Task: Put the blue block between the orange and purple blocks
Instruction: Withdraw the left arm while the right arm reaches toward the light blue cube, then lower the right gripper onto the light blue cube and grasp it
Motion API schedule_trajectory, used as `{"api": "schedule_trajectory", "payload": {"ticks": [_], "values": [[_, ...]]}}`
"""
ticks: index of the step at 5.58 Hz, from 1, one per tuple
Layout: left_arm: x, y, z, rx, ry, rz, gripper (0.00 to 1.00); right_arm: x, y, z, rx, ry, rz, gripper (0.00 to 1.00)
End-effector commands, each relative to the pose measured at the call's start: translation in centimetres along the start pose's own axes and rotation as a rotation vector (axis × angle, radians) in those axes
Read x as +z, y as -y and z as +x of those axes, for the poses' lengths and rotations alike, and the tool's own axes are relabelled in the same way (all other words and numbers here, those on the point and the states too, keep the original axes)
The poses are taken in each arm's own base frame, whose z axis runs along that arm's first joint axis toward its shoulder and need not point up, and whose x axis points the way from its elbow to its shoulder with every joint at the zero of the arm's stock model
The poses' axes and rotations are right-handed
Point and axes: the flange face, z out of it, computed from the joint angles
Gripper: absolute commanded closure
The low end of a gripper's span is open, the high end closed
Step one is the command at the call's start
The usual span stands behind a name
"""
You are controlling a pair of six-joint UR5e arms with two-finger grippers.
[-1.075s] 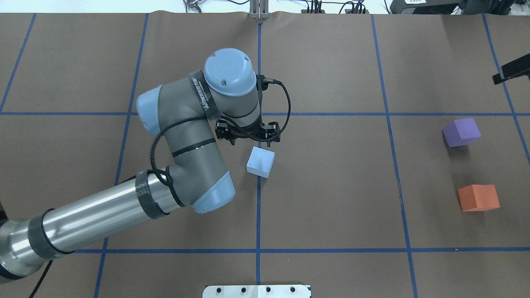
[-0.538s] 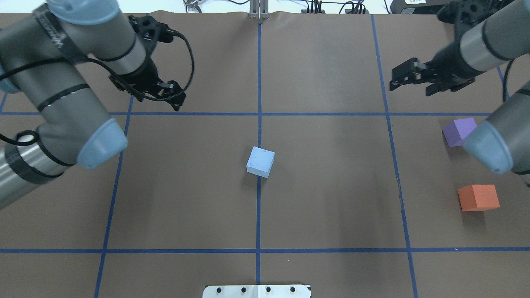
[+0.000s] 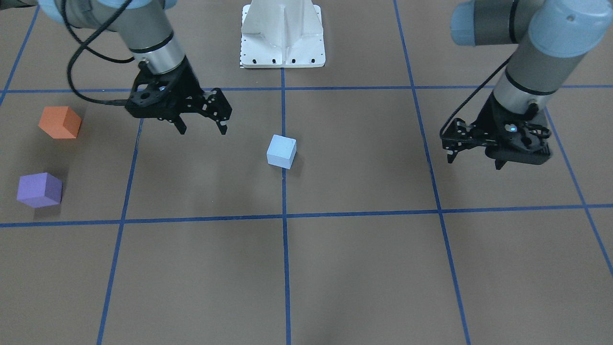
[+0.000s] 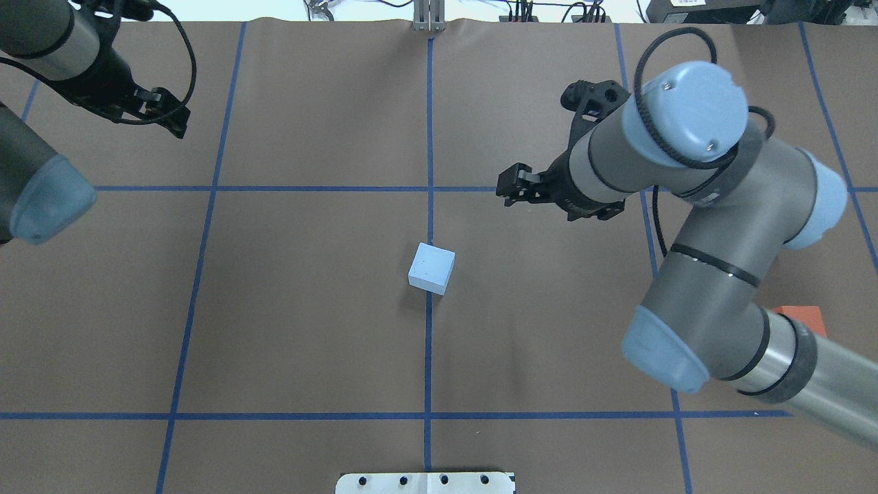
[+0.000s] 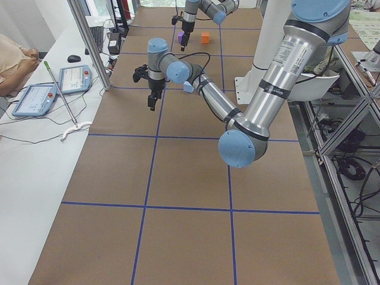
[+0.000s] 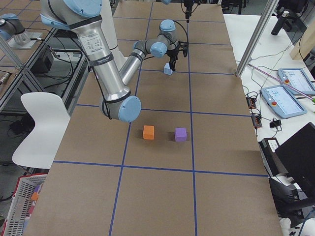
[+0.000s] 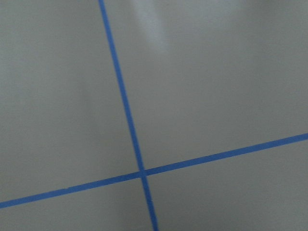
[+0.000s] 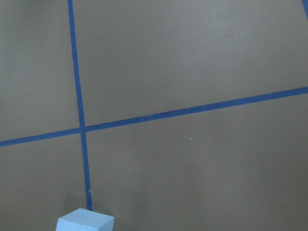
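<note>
Blocks: 3 in all.
- blue block [image 3: 281, 151]: 1
- orange block [image 3: 59, 122]: 1
- purple block [image 3: 39, 190]: 1

Robot arms: 2.

Two-finger grippers: 2.
- left gripper [image 3: 474, 162]: 1
- right gripper [image 3: 202, 130]: 1

White base plate [image 3: 282, 33], at the robot-side edge of the table [image 3: 364, 268]: 1.

Screen pendants [image 6: 278, 94], on the white bench beyond the operators' edge: 2.

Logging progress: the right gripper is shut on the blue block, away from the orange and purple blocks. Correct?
No. The exterior front-facing view shows the right gripper open, apart from the blue block, away from the orange block and purple block.
</note>
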Motion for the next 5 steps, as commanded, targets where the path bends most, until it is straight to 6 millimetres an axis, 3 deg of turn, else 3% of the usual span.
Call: {"api": "schedule_trajectory", "payload": {"ticks": [1, 2, 3, 4, 5], "values": [[0.6, -5.2, -16.6, 0.265, -0.049, -0.08, 0.0, 2.8, -5.0, -5.1, -0.018, -0.055, -0.005, 0.0], [-0.4, -8.9, -26.3, 0.311, -0.082, -0.08, 0.0, 5.2, -6.5, -7.7, -0.017, -0.083, -0.007, 0.0], [0.0, -11.4, -33.1, 0.317, -0.074, -0.094, 0.0, 8.7, -8.2, -9.4, -0.008, -0.136, -0.008, 0.0], [0.0, -11.7, -33.6, 0.311, -0.074, -0.097, 0.0, 11.4, -8.5, -11.5, 0.027, -0.18, -0.005, 0.0], [0.2, -12.1, -33.7, 0.309, -0.076, -0.1, 0.0, 13.4, -8.2, -11.8, 0.026, -0.213, 0.004, 0.0]]}}
